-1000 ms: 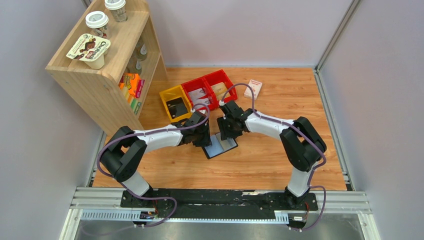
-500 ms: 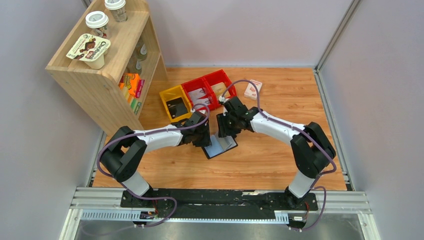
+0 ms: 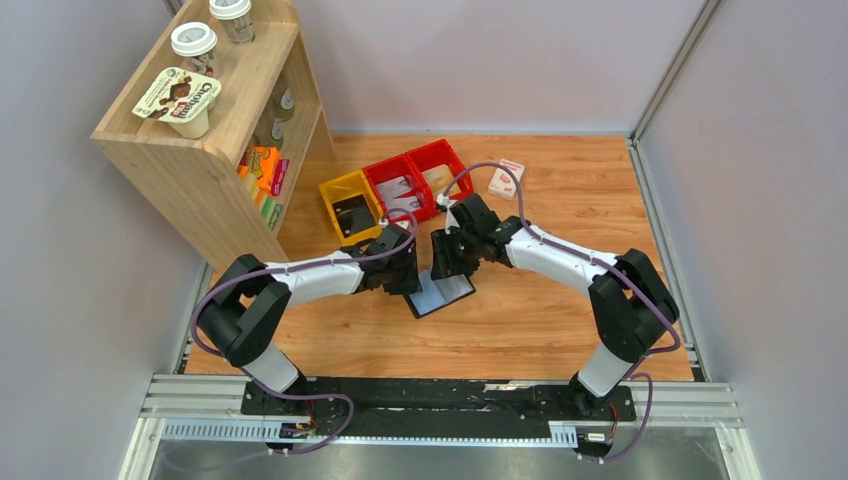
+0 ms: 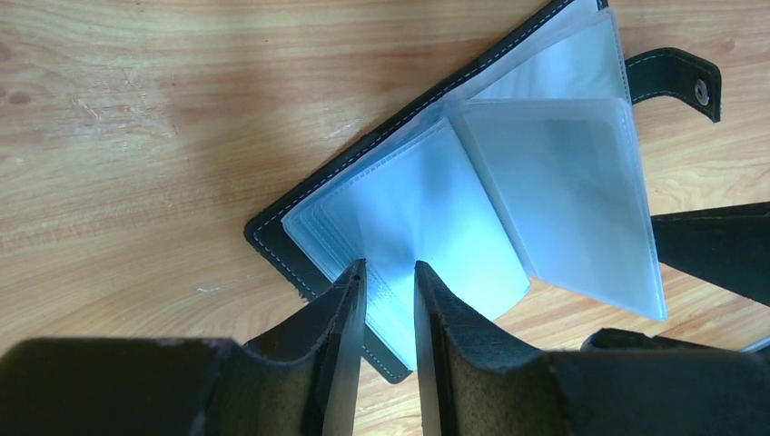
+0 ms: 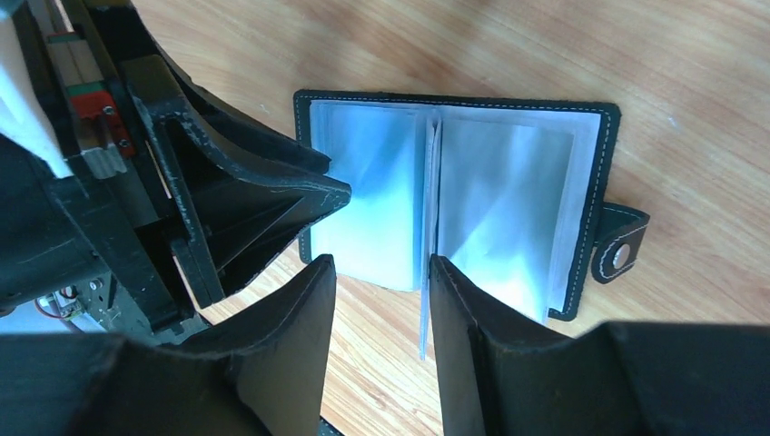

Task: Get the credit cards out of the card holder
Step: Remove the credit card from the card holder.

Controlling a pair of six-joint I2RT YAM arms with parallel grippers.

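Card holder (image 5: pixel 508 200) open: black edge, bluish inside.

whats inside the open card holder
Only clear bluish sleeves show inside the card holder, fanned open, with no tan card visible. The left jaws cover part of the left stack, so cards tucked there can't be ruled out.

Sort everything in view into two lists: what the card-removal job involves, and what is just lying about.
Job: card holder, lying open; left gripper; right gripper; credit cards, none plainly visible.
Lying about: wooden shelf, lidded cups, yellow bin, red bins, white-and-red box.
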